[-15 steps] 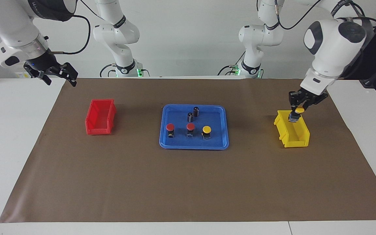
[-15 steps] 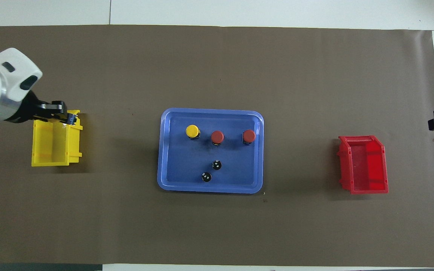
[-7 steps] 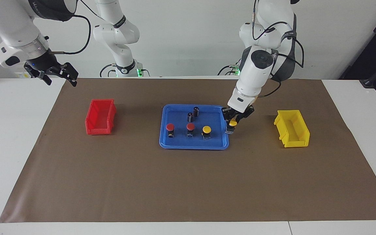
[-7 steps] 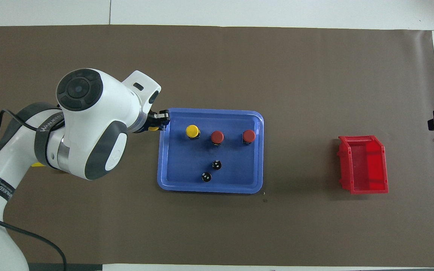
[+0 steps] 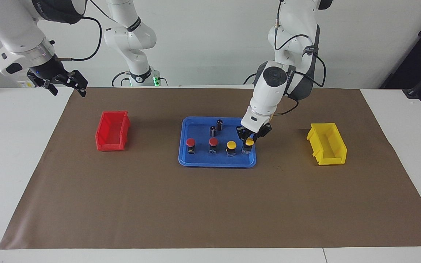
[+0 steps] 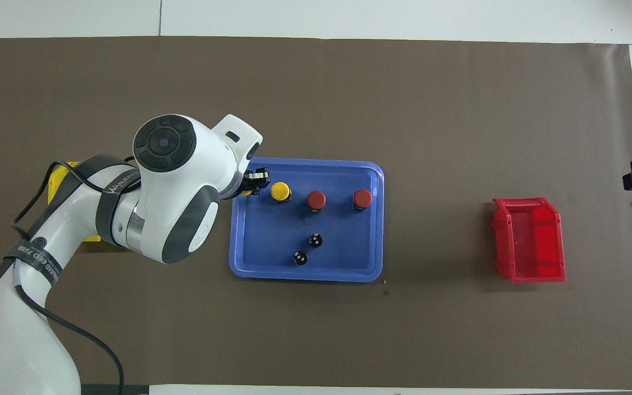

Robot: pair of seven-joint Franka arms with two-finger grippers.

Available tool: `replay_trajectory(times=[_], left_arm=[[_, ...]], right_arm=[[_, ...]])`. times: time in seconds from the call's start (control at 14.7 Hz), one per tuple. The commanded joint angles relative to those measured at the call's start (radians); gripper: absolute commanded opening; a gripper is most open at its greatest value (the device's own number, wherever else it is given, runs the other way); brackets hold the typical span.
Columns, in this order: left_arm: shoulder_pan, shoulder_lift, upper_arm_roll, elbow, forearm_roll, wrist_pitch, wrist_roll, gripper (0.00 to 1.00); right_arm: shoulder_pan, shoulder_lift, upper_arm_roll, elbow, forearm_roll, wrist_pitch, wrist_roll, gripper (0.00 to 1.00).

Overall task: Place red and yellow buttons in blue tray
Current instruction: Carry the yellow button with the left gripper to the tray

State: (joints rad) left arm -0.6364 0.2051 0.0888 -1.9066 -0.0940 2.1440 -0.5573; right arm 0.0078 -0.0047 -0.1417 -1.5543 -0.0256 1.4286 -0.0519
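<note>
Facing view: the left gripper (image 5: 249, 140) is clamped on the fourth button, a yellow-capped button (image 5: 249, 144), low over the blue tray (image 5: 196, 162) at its edge toward the left arm's end (whether the base already rests on the floor cannot be told). Beside it, along the edge farthest from the robots, stand the other yellow button (image 5: 231, 148) and two red buttons (image 5: 213, 144) (image 5: 190, 145). Three are judged placed; only release remains. Two dark capless cylinders (image 5: 219, 124) share the tray. The right gripper (image 5: 66, 83) waits, jaws apart, empty, over the table corner near the red bin (image 5: 112, 131). The yellow bin (image 5: 326, 143) is empty.
</note>
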Motion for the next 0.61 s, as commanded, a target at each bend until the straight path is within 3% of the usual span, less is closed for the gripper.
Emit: replay_trajectory(times=[0.0,0.41,0.48,0.55], left_arm=[[-0.025,0.005,0.019,-0.022,-0.016,0.020,-0.003,0.01],[-0.039,0.026,0.019,-0.065,-0.018,0.091,-0.003,0.04],[-0.039,0.027,0.019,-0.065,-0.016,0.096,-0.003,0.10],[-0.039,0.028,0.019,-0.065,-0.016,0.097,-0.003,0.26]], right_arm=[[-0.002,-0.023,0.004,-0.027,-0.011,0.013,-0.025,1.00],[-0.002,-0.023,0.004,-0.029,-0.011,0.010,-0.022,1.00],[-0.002,-0.023,0.004,-0.029,-0.011,0.010,-0.022,1.00],[-0.002,-0.023,0.004,-0.029,-0.011,0.010,-0.022,1.00]])
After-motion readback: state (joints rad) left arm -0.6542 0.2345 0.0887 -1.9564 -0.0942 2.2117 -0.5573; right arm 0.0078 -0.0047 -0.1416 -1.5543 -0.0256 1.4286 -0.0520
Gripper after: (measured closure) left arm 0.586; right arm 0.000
